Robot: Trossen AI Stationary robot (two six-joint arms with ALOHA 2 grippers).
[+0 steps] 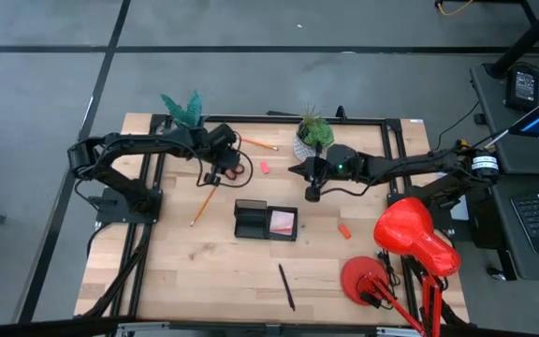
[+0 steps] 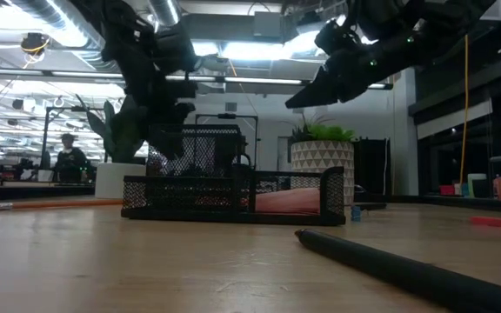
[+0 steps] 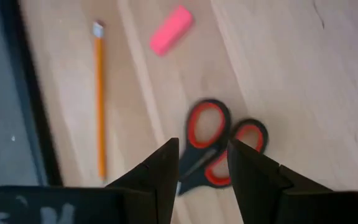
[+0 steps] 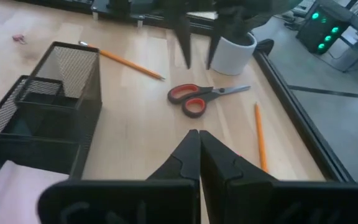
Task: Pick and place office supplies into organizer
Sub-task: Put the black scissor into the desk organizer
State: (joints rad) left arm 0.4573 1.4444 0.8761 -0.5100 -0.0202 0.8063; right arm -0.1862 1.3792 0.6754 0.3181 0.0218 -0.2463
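Note:
The red-handled scissors (image 1: 233, 173) (image 3: 219, 149) (image 4: 201, 96) lie flat on the table near its far side. My left gripper (image 1: 215, 171) (image 3: 202, 163) (image 4: 197, 55) is open, pointing down just above their handles, clear of them. My right gripper (image 1: 312, 194) (image 4: 199, 142) is shut and hangs in the air right of the organizer. The black mesh organizer (image 1: 251, 220) (image 2: 224, 196) (image 4: 42, 118) stands mid-table with a pink sticky-note block (image 1: 284, 222) (image 2: 287, 201) inside. Two orange pencils (image 1: 259, 144) (image 1: 203, 202) (image 3: 99, 99), a pink eraser (image 1: 264, 167) (image 3: 171, 30), an orange eraser (image 1: 344, 231) and a dark pen (image 1: 287, 285) (image 2: 407, 268) lie loose.
Two potted plants (image 1: 183, 109) (image 1: 313, 134) stand at the far edge, one close behind each gripper. A red desk lamp (image 1: 410, 245) fills the near right corner. Bare wood lies near the organizer's front and left. A black frame (image 4: 303, 130) runs along the table's far edge.

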